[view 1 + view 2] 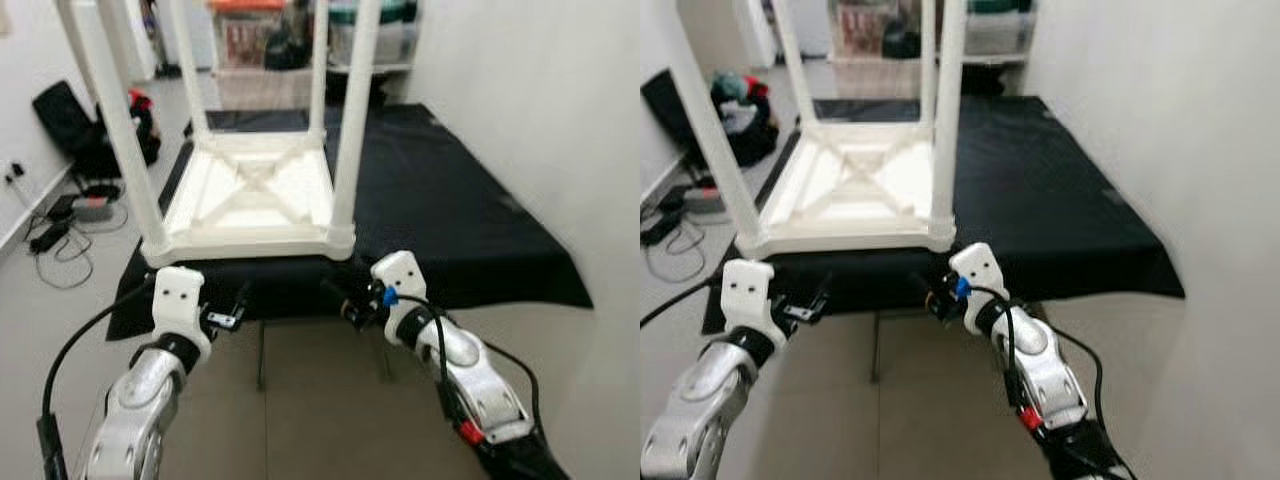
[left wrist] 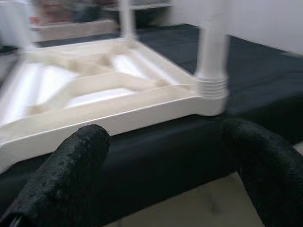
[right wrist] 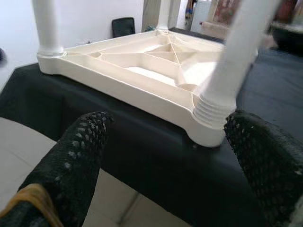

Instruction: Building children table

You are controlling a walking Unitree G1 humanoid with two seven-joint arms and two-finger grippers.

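A white plastic children's table (image 1: 250, 205) lies upside down on a black-covered surface (image 1: 450, 210), its legs pointing up. The near-left leg (image 1: 125, 130) and near-right leg (image 1: 350, 130) stand in the front corners. My left gripper (image 1: 232, 308) hovers open just in front of the near edge, below the left corner. My right gripper (image 1: 345, 300) is open too, just below the near-right corner. In the right wrist view the right gripper (image 3: 165, 156) frames that corner's leg socket (image 3: 210, 113), apart from it. In the left wrist view the open left gripper (image 2: 165, 156) faces the table's rim (image 2: 118, 111).
A white wall (image 1: 560, 120) runs close along the right. A black bag (image 1: 70, 125) and cables with a power strip (image 1: 70, 215) lie on the floor at the left. Shelves with bins (image 1: 270, 40) stand at the back. Tiled floor (image 1: 320, 400) lies under my arms.
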